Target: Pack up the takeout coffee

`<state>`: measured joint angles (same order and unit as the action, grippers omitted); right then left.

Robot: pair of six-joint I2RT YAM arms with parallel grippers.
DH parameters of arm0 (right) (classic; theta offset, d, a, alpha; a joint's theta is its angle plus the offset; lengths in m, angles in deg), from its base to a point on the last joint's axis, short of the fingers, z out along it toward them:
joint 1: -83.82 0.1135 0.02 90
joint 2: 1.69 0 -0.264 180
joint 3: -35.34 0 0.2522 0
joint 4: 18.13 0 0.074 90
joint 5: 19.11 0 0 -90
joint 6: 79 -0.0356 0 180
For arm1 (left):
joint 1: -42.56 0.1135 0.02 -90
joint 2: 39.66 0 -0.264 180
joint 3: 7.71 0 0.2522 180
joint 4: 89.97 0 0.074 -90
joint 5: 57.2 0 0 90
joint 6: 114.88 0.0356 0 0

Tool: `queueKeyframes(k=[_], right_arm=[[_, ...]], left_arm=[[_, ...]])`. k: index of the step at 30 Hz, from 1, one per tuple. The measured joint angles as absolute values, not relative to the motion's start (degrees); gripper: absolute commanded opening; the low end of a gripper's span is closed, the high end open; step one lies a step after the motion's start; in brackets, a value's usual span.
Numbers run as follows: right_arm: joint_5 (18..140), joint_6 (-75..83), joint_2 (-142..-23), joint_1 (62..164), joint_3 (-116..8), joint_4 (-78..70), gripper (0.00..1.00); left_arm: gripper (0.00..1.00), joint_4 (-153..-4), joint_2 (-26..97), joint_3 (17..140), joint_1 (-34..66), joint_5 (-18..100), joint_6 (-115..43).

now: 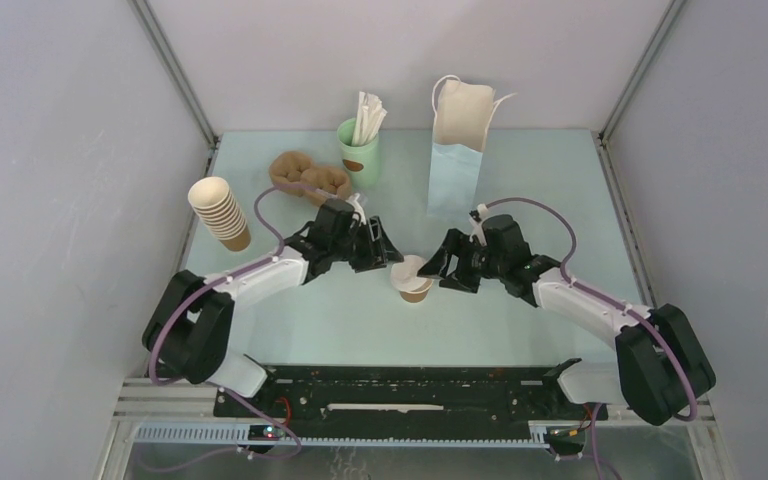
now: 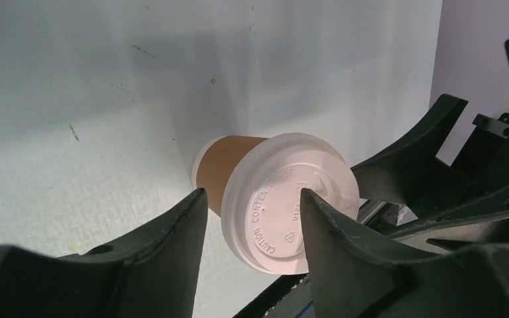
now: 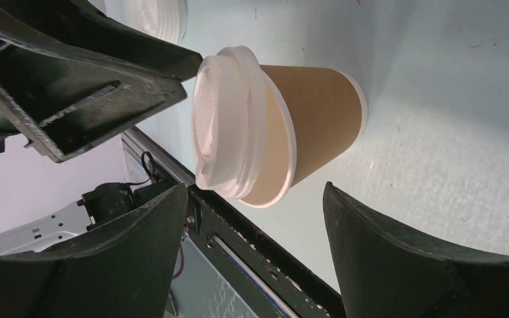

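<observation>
1. At the far left, a stack of brown cups (image 1: 222, 212) sits near the left edge of the pale green table (image 1: 360, 320).
2. Next comes a bumpy brown tray (image 1: 308, 176). Just to its right stands a green cup (image 1: 359, 152) with white sticks poking out of the top.
3. The left gripper (image 1: 390, 262) reaches in low from the left. Its two black fingers are apart, and it has nothing in its hold. In its own camera, the left gripper (image 2: 250, 193) points at the coffee, and the white lid looks wider than the gap between the fingers. I cannot tell if a finger touches the lid.
4. The takeout coffee (image 1: 414, 278) stands upright on the table, right in the middle, between the two grippers. It is a small brown cup (image 2: 228, 159) with a round white lid on top.
5. The right gripper (image 1: 436, 268) comes in from the right. Its fingers are spread wide and hold nothing. In its camera, the right gripper (image 3: 255, 187) faces the coffee (image 3: 305, 126), which is not yet between the fingers.
6. A light blue paper bag (image 1: 457, 160) stands tall at the back, apart from the coffee. Its top is open.
</observation>
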<state>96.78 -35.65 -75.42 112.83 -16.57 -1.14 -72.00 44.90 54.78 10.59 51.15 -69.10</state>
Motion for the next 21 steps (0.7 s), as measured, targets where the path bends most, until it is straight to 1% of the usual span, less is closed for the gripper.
queueKeyframes(k=[6,16,21], right_arm=[[96.67,-35.87,-77.08,112.94,-17.56,-2.19,0.79],[96.58,-36.07,-77.43,113.6,-17.6,-3.5,0.78],[96.34,-36.09,-77.43,113.86,-17.6,-3.53,0.7]], left_arm=[[0.54,-74.65,45.75,53.08,10.59,52.83,-70.53],[0.51,-77.31,45.75,52.64,10.04,54.47,-72.34],[0.5,-77.4,45.66,52.66,8.86,54.52,-72.73]])
